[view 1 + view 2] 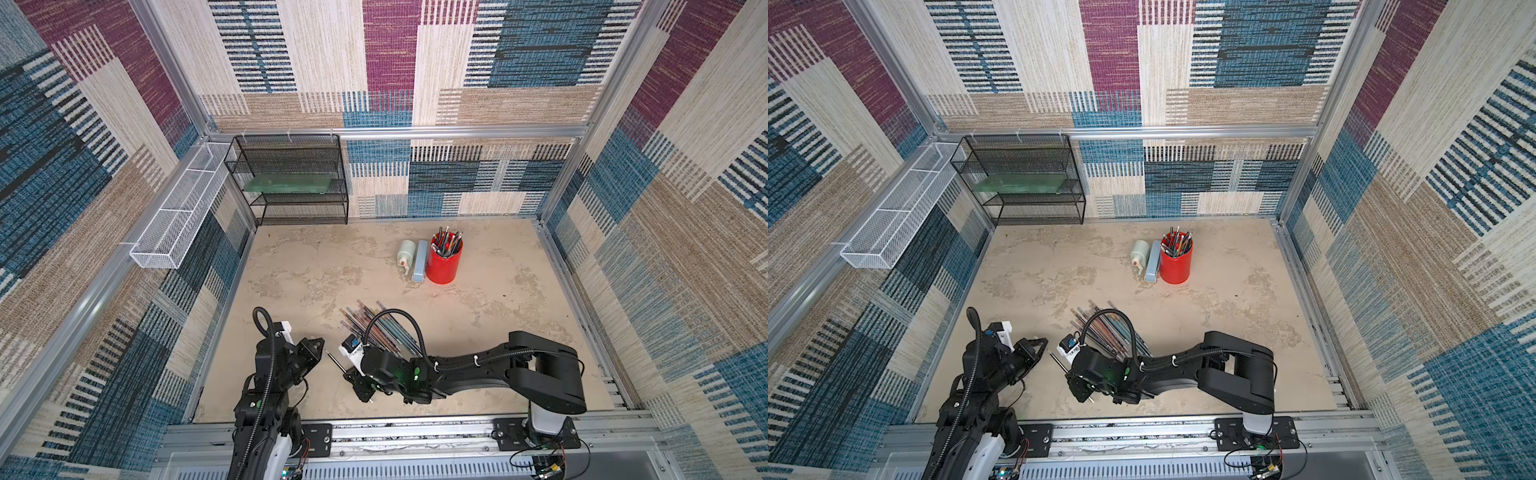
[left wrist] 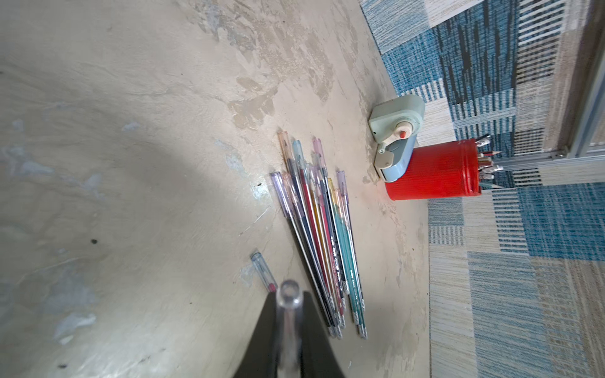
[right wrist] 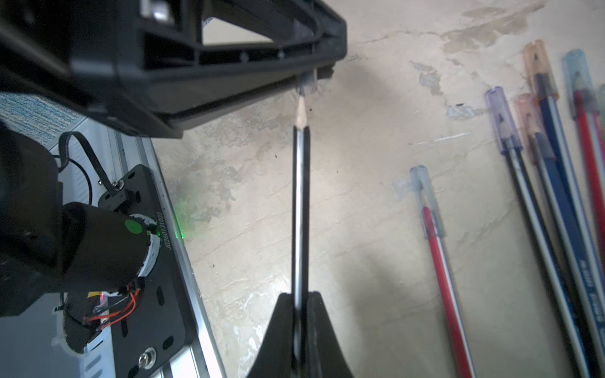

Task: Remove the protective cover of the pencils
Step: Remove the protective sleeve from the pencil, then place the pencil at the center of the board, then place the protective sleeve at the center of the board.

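My left gripper is shut on a clear protective cover, whose open mouth faces the camera. My right gripper is shut on a black pencil. Its bare sharpened point sits right at the mouth of the cover, which is held in the left fingertips. In both top views the two grippers face each other near the front edge, with the black pencil between them. A pile of capped pencils lies behind the right wrist. One red capped pencil lies apart from the pile.
A red cup full of pens stands at the back right, beside a pale green sharpener and a light blue block. A black mesh shelf stands in the back left corner, and a white wire basket hangs on the left wall.
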### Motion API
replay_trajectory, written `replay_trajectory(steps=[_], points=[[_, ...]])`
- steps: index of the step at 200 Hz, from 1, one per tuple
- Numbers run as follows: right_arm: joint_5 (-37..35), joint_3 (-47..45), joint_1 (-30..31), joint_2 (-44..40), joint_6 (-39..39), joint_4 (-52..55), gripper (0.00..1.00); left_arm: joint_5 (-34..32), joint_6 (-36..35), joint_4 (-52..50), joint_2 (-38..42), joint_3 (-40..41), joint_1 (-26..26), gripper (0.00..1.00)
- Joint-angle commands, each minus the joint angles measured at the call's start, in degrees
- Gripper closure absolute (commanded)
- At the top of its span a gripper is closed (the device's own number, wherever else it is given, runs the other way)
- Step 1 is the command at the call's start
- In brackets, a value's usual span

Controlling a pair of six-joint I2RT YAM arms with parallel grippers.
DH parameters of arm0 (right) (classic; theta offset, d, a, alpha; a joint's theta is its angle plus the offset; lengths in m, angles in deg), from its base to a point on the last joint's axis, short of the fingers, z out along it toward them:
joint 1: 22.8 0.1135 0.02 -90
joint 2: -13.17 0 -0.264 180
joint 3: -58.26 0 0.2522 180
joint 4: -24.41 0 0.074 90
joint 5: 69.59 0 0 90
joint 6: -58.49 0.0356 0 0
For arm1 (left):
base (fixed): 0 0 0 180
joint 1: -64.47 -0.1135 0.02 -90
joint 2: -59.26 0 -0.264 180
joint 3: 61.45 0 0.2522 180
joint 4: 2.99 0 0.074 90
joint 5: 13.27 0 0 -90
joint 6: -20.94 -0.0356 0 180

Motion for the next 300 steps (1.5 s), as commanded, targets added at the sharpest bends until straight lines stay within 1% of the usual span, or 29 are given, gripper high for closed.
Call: replay_trajectory(steps=[1,20,51,78,96,121,176,228,258,300], points=[[-0.92,-1.13,0.26,-1.25,0.29,-3.2,1.0,-2.73,0.22,2.88,-2.31,-0.98,-0.12,1.0],[-1.92,-2.17,0.1,-1.7,0.81,-3.05,1.0,-4.4,-1.12,3.24,-5.48,-2.37,-0.12,1.0],[-2.84,-1.81,0.33,-0.16,1.52,-2.58,1.0,-9.22,-3.46,1.68,-11.14,-3.55,-0.12,1.0],[-3.16,2.59,0.38,3.48,1.77,2.12,1.0,-13.29,-4.89,-0.44,-15.94,-5.74,-0.12,1.0],[-3.11,5.91,0.34,6.31,1.44,5.52,1.0,-14.36,-5.14,0.98,-18.16,-6.38,-0.12,1.0],[-2.8,9.46,0.34,9.2,1.47,8.62,1.0,-18.72,-5.21,0.36,-21.21,-7.82,-0.12,1.0],[-2.8,13.66,-0.18,12.1,2.39,12.73,1.0,-17.72,-4.71,4.14,-28.55,-9.57,-0.12,1.0],[-2.9,15.53,-0.71,14.14,3.58,15.47,1.0,-21.77,-6.25,3.0,-34.87,-13.3,-0.12,1.0],[-4.04,15.06,-0.8,14.29,4.14,16.07,0.95,-21.87,-7.33,5.11,-40.34,-15.23,-0.12,1.0],[-3.77,14.91,-0.67,14.27,4.73,16.06,0.86,-21.42,-8.74,3.9,-48.39,-20.31,-0.12,1.0]])
